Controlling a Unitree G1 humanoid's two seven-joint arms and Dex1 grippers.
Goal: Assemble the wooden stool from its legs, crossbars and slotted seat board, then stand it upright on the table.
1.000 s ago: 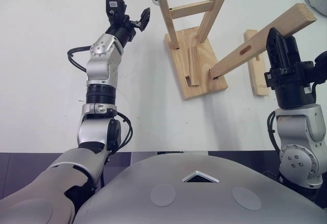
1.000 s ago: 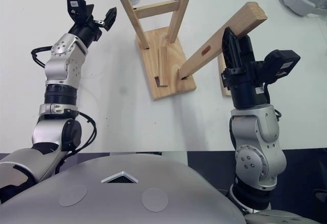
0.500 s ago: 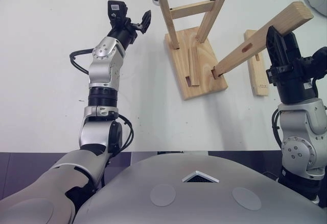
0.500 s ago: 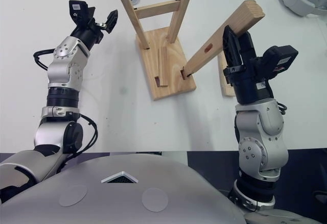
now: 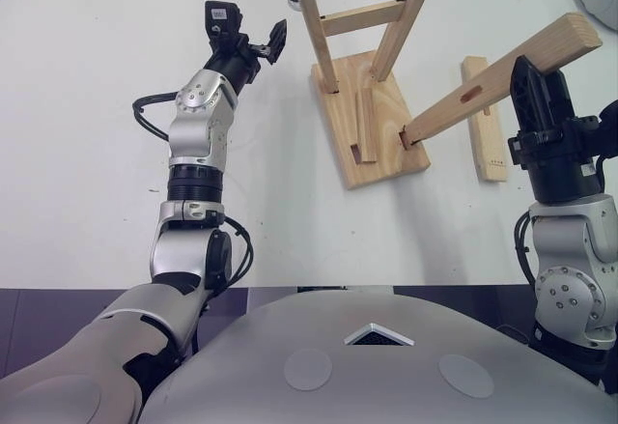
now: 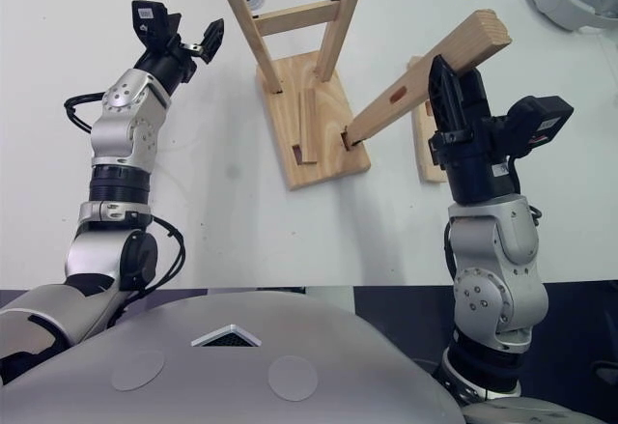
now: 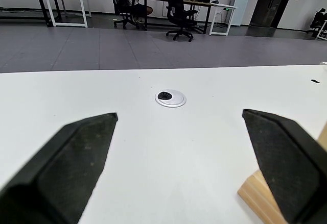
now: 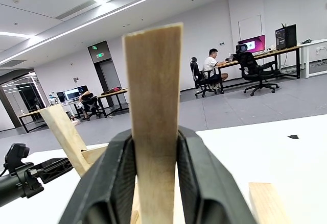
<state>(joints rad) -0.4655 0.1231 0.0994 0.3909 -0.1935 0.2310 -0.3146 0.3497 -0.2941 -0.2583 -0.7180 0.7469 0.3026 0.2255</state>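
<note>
The slotted seat board [image 5: 386,134] is seen lying flat on the tabletop [image 5: 87,154], toward the far edge and right of the middle; two legs [image 5: 314,18] joined by a crossbar [image 5: 359,17] are already stood in its far end. A third leg [image 5: 449,110] is clamped between the fingers of the right gripper [image 5: 539,71] near its upper end; it is tilted steeply toward the right edge, with its foot resting at the near right corner of the board. A loose wooden piece [image 5: 490,149] lies flat just beside the board, on the side of the right edge. The left gripper [image 5: 246,30] is held with its jaws wide apart and nothing between them, above the tabletop on the board's left, near the far edge.

The step in hand is judged to be the seating of this third leg. It would be done best if the leg were swung upright about its foot before any downward pressure is applied; a tilted push could jam the tenon or skate the board across the tabletop. The mortise in the leg should be checked to face where its crossbar will go; the board could be steadied by the free gripper.
</note>
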